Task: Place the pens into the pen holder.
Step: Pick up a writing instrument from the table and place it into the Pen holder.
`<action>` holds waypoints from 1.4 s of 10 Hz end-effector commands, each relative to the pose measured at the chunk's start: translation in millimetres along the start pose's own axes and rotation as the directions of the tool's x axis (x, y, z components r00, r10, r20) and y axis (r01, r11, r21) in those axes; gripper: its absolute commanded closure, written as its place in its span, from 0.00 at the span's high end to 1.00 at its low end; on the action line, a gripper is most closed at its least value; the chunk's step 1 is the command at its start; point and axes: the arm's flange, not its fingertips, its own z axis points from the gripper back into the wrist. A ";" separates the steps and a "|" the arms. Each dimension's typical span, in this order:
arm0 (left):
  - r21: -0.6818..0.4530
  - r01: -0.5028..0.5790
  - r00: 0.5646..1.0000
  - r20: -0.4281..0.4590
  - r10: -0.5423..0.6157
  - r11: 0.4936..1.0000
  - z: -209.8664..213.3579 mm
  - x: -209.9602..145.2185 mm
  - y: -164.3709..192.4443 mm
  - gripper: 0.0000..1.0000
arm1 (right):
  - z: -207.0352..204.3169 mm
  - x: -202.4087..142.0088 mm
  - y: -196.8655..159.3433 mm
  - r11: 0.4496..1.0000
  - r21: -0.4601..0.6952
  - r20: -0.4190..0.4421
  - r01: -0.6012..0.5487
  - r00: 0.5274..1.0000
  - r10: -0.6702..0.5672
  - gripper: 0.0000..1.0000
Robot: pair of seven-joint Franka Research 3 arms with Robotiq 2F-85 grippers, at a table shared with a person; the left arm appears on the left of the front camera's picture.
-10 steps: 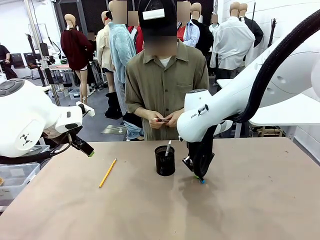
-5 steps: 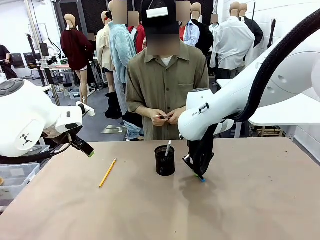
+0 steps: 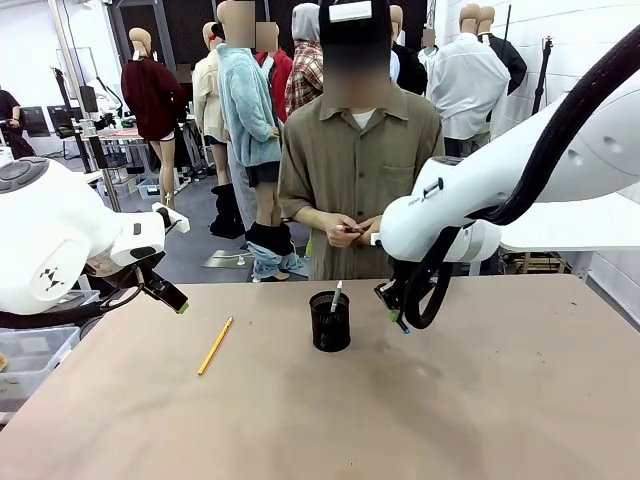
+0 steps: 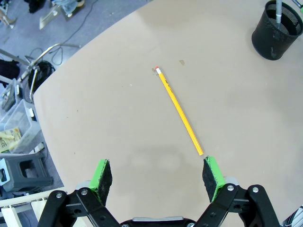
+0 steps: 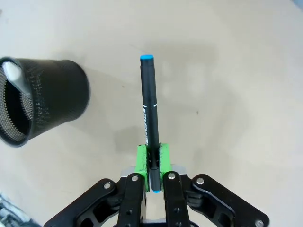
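pen holder (image 3: 330,325) sits mid table (image 3: 500,410) in the front view, with a whitish-grey pen (image 3: 336,296) already standing in it. right gripper (image 3: 398,318) hangs just right of the pen holder, looks lifted off the table, pinching a dark blue-tipped pen (image 3: 402,326). yellow pencil (image 3: 215,346) lies flat, well left of the pen holder. left gripper (image 3: 172,298) hovers by the table's left edge. the person at the far side has hands (image 3: 348,232) on something too small to name.

left wrist view: left gripper (image 4: 158,172) is spread wide with nothing between the pads. yellow pencil (image 4: 179,109) lies ahead, its point end near one pad. pen holder (image 4: 278,35) is far off in the corner.

right wrist view: right gripper (image 5: 152,158) is pressed onto the near end of the dark blue-tipped pen (image 5: 149,104). pen holder (image 5: 47,101) is off to the side, not under the tip.

judgement: second pen is being carried, one is done. the next move calls for bringing the tip over the pen holder's mouth, lowering it, then letting go. the yellow pencil comes after.
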 end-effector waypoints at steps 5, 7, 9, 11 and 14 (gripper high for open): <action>0.005 0.000 1.000 0.008 0.000 1.000 -2.0 -1.7 -0.4 1.00 | 13.0 -26.9 -13.3 0.973 0.172 0.174 -0.156 0.977 0.126 0.00; 0.005 0.000 1.000 0.008 0.000 1.000 -2.0 -1.7 -0.4 1.00 | 17.6 -30.0 -17.6 0.962 0.198 0.228 -0.190 0.963 0.143 0.00; 0.005 0.000 1.000 0.008 0.000 1.000 -2.0 -1.7 -0.4 1.00 | 21.7 -36.1 -20.9 0.914 0.256 0.287 -0.315 0.928 0.239 0.00; 0.005 0.000 1.000 0.008 0.000 1.000 -2.0 -1.7 -0.4 1.00 | 24.2 -38.4 -26.6 0.879 0.268 0.314 -0.394 0.899 0.307 0.00; 0.005 0.000 1.000 0.008 0.000 1.000 -2.0 -1.7 -0.4 1.00 | 25.5 -38.2 -41.7 0.842 0.305 0.360 -0.445 0.872 0.331 0.00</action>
